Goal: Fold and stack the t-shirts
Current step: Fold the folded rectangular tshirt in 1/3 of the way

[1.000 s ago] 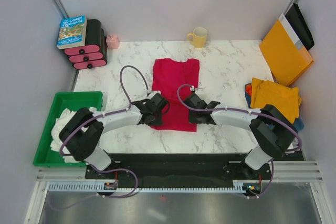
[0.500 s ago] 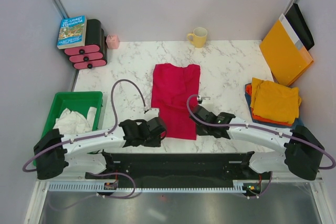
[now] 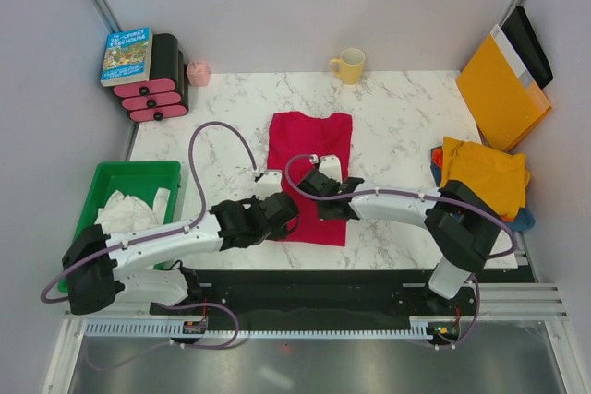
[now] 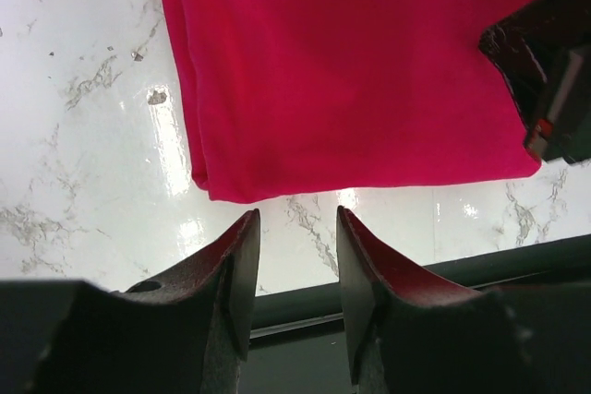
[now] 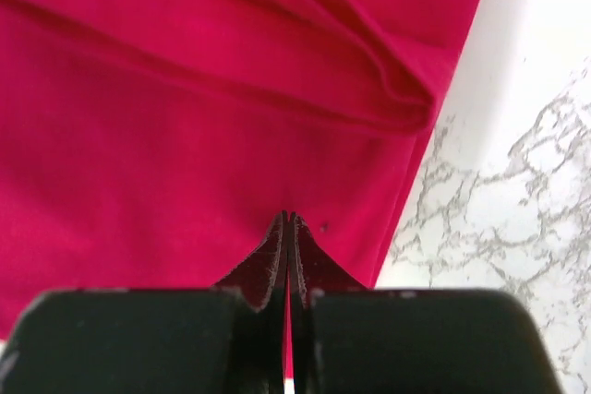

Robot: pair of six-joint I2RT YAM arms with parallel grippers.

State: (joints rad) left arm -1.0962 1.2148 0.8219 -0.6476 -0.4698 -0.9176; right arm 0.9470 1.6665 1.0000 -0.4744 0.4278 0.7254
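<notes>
From above, the crimson t-shirt (image 3: 309, 159) lay folded into a long strip on the marble bench (image 3: 397, 126). The left hand (image 3: 280, 214) sat at that shirt's near left corner, and the right hand (image 3: 316, 185) was over its middle. Well to the right of it a mustard-yellow t-shirt (image 3: 482, 173) topped a stack. Well to the left a white t-shirt (image 3: 127, 211) lay bunched in a green bin (image 3: 138, 169). Beyond it stood a yellow mug (image 3: 349, 65).

In the left wrist view, the left hand (image 4: 295, 214) had its jaws partly apart with nothing between them. It was over bare bench (image 4: 83, 136), just short of the near hem of the crimson t-shirt (image 4: 360, 62). The right hand (image 4: 549, 62) showed dark at the shirt's right edge.

In the right wrist view, the right hand (image 5: 288, 219) had its fingers pressed together, with no cloth seen between them. The tips pointed at the crimson t-shirt (image 5: 185, 136), just below a thick fold. Bare bench (image 5: 517, 182) lay to the shirt's right.
</notes>
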